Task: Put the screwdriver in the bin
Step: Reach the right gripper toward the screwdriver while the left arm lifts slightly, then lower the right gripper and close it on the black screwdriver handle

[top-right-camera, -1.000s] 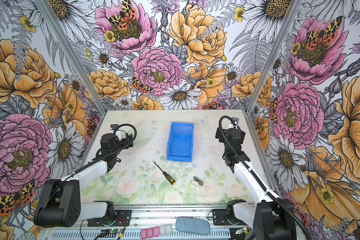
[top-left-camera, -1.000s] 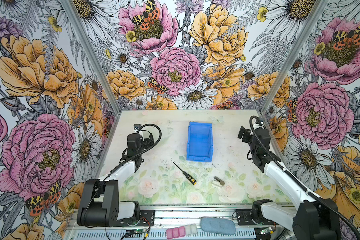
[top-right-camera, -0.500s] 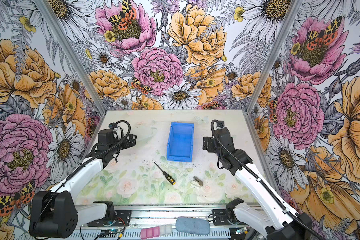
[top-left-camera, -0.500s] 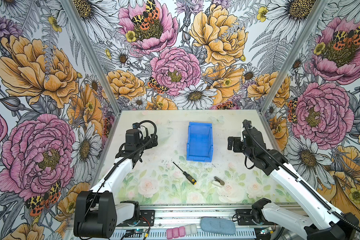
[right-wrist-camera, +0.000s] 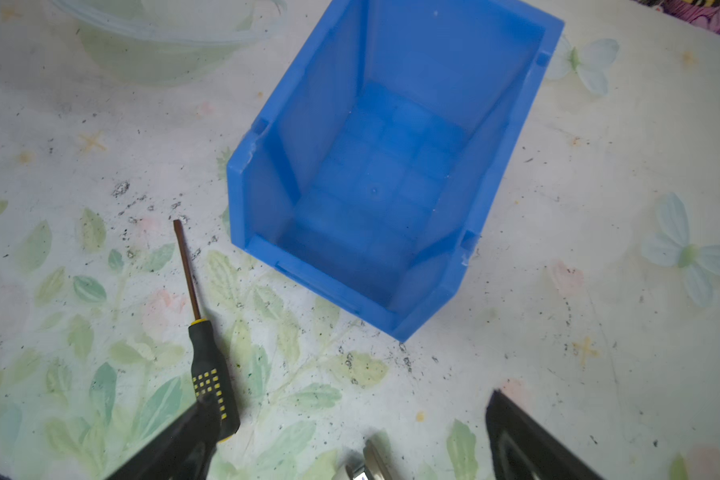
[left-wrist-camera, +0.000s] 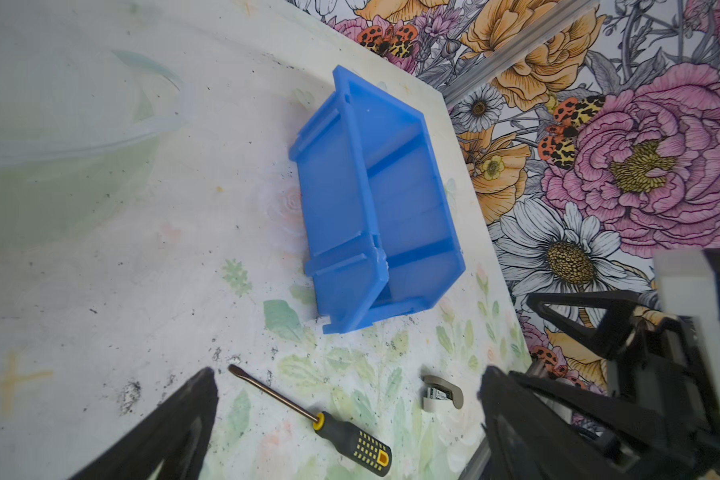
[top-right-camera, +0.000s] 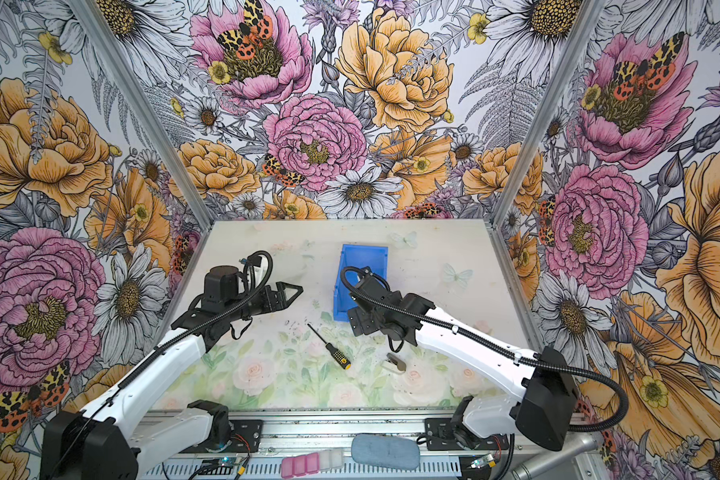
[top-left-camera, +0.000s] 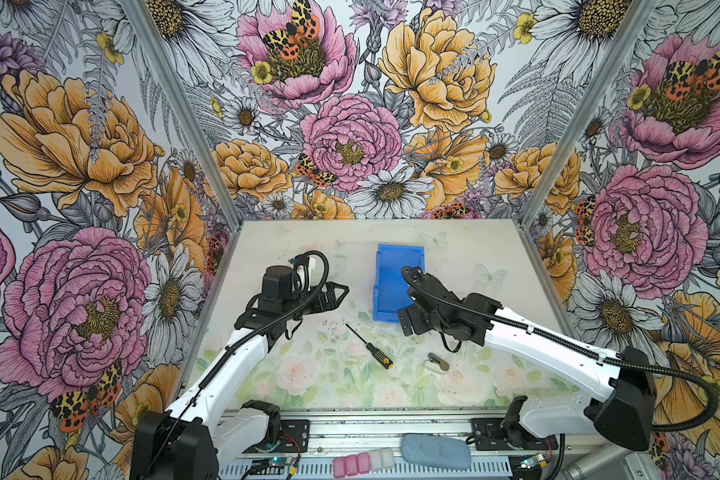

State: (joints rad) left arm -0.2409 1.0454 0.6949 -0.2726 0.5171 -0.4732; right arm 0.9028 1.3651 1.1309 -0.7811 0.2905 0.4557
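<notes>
Item 1. Left gripper [top-left-camera: 341,293]: hovers above the table [top-left-camera: 292,249] at its left side, aimed toward the middle. Jaws spread wide apart, nothing between them; the left wrist view shows both fingers [left-wrist-camera: 175,428] clear of every object.

Item 2. Screwdriver [top-left-camera: 368,347]: lies flat on the table, outside the bin, near its front left corner but not touching it. Thin shaft points toward the back left, dotted handle with yellow-orange cap toward the front right. It sits between the two grippers and neither grips it.

Item 3. Bin [top-left-camera: 385,286]: bright blue, upright, at the middle of the table toward the back, low lip facing the front. The right arm crosses over its front right corner in both top views.

Item 4. Right gripper [right-wrist-camera: 350,397]: poised over the table just in front of the bin. Jaws fully parted, holding nothing. In the right wrist view one finger [right-wrist-camera: 184,440] overlaps the side edge of the screwdriver's handle; contact cannot be told.

Item 5. Grey-tan clip [top-left-camera: 435,362]: on the table, right of the screwdriver, apart from it.
</notes>
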